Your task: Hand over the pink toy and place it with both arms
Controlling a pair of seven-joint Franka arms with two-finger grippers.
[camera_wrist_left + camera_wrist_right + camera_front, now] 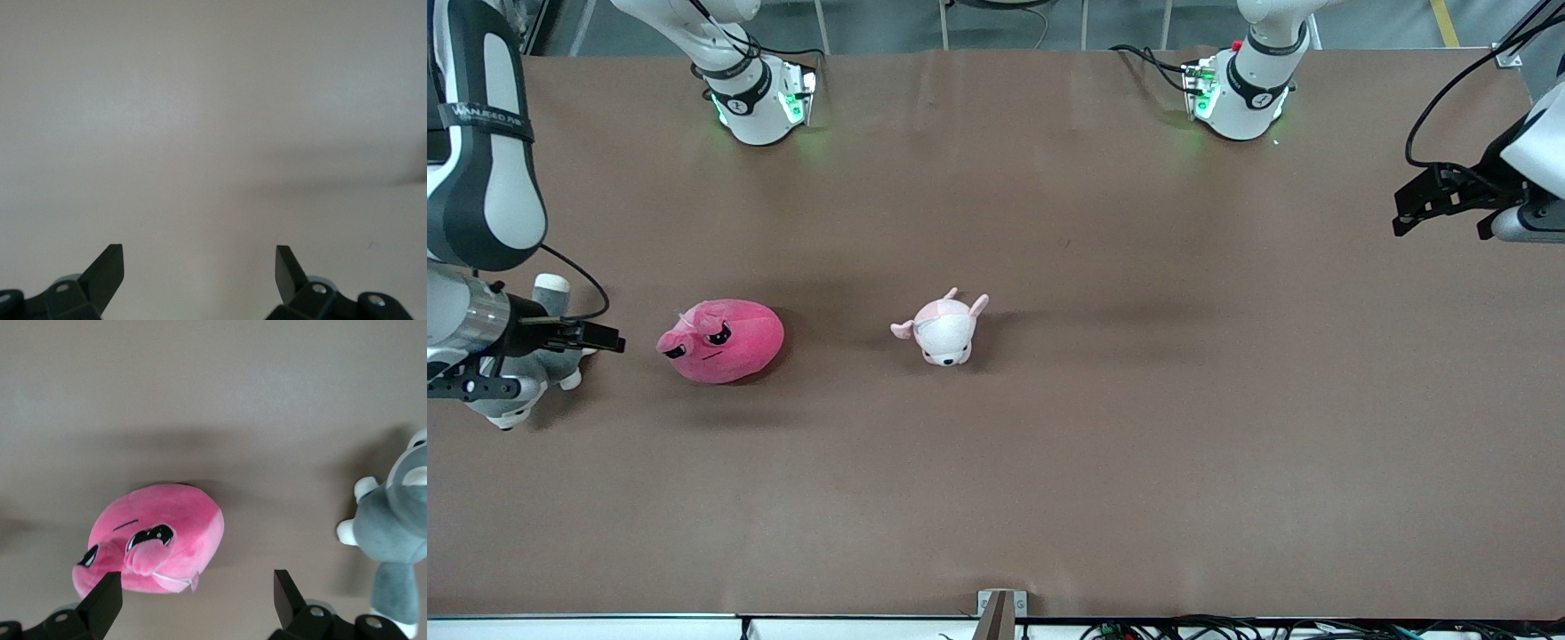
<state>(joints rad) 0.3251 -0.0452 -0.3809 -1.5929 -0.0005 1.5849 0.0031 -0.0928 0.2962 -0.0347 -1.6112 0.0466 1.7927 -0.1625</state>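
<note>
The pink toy (722,340), a round hot-pink plush with angry black eyes, lies on the brown table toward the right arm's end. It also shows in the right wrist view (157,540). My right gripper (609,339) is open and empty. It hangs well up over the table to one side of the toy, partly over a grey husky plush, and in its wrist view (197,587) one finger looks close to the toy's face without touching it. My left gripper (1398,213) is open and empty, up over the left arm's end of the table; its wrist view (200,267) shows only bare table.
A small pale pink-and-white animal plush (944,331) lies near the table's middle, beside the pink toy. The grey-and-white husky plush (543,378) lies at the right arm's end, partly hidden under the right wrist; it shows in the right wrist view (393,533).
</note>
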